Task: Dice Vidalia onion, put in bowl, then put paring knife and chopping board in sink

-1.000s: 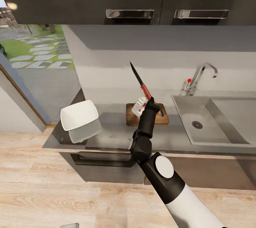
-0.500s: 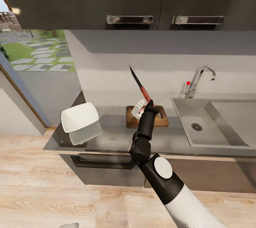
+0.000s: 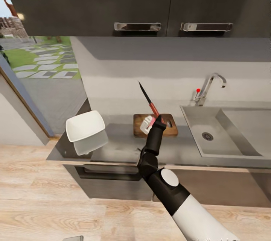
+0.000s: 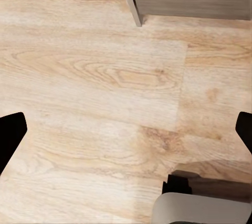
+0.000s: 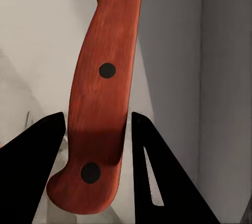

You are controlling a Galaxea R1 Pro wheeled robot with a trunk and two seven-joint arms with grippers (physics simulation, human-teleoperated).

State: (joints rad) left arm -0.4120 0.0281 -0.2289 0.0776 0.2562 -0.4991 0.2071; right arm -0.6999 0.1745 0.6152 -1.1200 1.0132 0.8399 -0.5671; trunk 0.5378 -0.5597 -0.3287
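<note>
The knife [image 3: 149, 101] is clamped by its red riveted handle in the right tool [image 3: 157, 119], blade slanting up and away, above the wooden board [image 3: 169, 129], where a whitish lump that may be the onion [image 3: 145, 125] is seen. The steel sink [image 3: 210, 135] lies to the right, the white square bowl [image 3: 85, 125] to the left on the glossy grey table [image 3: 120, 143]. The left tool [image 4: 126, 135] is held apart over the wood floor [image 4: 94, 72].

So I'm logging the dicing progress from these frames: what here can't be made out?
- The onion's state: head view, the white bits on the chopping board sit behind the right gripper and are too small to judge.
- The paring knife blade: right wrist view, cut off by the frame edge.
- The sink: head view, cut off by the right edge.
</note>
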